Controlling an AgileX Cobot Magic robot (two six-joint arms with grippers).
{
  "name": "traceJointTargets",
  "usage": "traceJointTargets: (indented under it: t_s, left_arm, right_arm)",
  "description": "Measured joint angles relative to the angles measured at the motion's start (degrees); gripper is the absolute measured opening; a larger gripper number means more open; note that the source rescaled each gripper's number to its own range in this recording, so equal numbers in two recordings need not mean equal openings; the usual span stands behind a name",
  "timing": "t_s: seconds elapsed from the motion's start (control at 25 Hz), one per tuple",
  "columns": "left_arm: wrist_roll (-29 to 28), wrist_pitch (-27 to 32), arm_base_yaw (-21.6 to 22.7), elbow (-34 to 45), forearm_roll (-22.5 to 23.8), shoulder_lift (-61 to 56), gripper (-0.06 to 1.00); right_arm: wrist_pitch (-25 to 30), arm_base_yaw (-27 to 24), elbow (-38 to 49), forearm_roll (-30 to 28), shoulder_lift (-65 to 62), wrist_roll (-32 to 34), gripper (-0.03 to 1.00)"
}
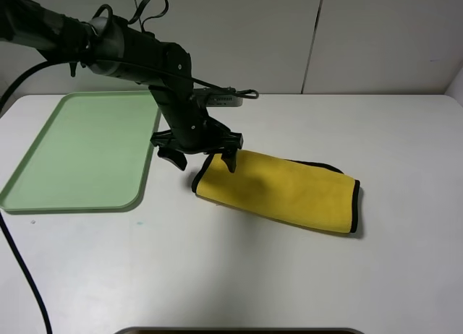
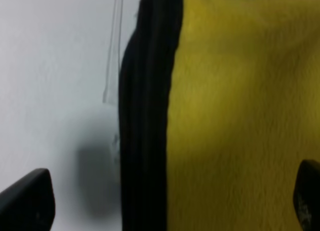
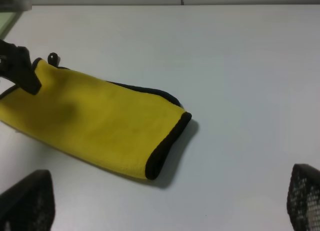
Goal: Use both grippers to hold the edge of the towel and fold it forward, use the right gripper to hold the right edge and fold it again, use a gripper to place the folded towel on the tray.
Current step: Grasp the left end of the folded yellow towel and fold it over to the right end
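The yellow towel [image 1: 282, 193] with black edging lies folded on the white table, right of the tray. It also shows in the left wrist view [image 2: 240, 116] and the right wrist view [image 3: 100, 121]. My left gripper [image 1: 202, 160] is open and hangs just over the towel's left end, one finger on each side of the black edge [image 2: 145, 116]. It also shows in its own wrist view [image 2: 165, 201]. My right gripper [image 3: 165, 201] is open and empty, back from the towel's right end, and is out of the exterior high view.
The light green tray [image 1: 72, 153] lies at the left of the table, with nothing on it. A black cable [image 1: 22, 262] hangs down at the left edge. The wall stands behind the table.
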Motion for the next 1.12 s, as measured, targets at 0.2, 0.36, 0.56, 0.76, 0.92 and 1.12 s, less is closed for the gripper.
traceJointTargets:
  t_s: [0.2, 0.36, 0.56, 0.76, 0.92, 1.12]
  left_arm:
    - [-0.04, -0.7, 0.0, -0.12, -0.12, 1.59, 0.95]
    - [-0.06, -2.1, 0.0, -0.12, -0.12, 2.49, 0.95]
    - [-0.11, -2.62, 0.0, -0.28, -0.17, 3.12, 0.94]
    - [-0.04, -3.23, 0.0, -0.4, -0.11, 3.24, 0.86]
    - [-0.04, -3.46, 0.0, -0.4, -0.11, 3.36, 0.71]
    - [-0.04, -3.46, 0.0, -0.4, -0.27, 3.66, 0.42]
  right_arm:
    - [0.0, 0.0, 0.0, 0.0, 0.0, 0.0, 1.0]
    - [0.0, 0.0, 0.0, 0.0, 0.0, 0.0, 1.0]
    - [0.0, 0.0, 0.0, 0.0, 0.0, 0.0, 1.0]
    - [0.0, 0.0, 0.0, 0.0, 0.0, 0.0, 1.0]
    - [0.0, 0.0, 0.0, 0.0, 0.0, 0.0, 1.0]
    - [0.0, 0.0, 0.0, 0.0, 0.0, 0.0, 1.0]
